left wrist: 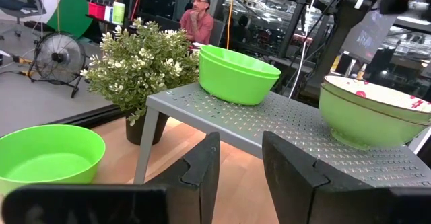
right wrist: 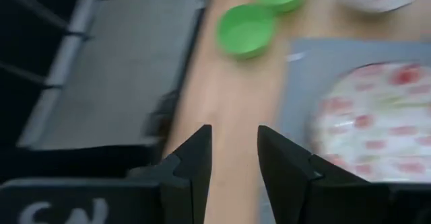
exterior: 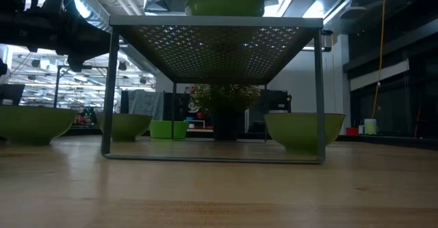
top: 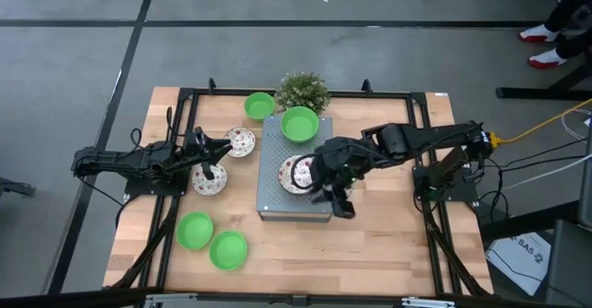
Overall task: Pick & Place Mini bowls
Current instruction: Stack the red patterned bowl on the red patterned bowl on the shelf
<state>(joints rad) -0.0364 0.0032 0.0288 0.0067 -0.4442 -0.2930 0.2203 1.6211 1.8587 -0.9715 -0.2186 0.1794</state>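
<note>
Parted and empty, the right gripper's (top: 335,200) jaws are hovering beside the speckled bowl (top: 298,174) at frame centre on the perforated shelf (top: 270,203); next probably fetching another bowl. Left gripper's (top: 220,151) jaws are parted, idling centre-left.

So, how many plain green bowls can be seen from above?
4: one on the grey rack, one on the table by the plant, two near the front-left corner. More could be stacked or hidden.
</note>
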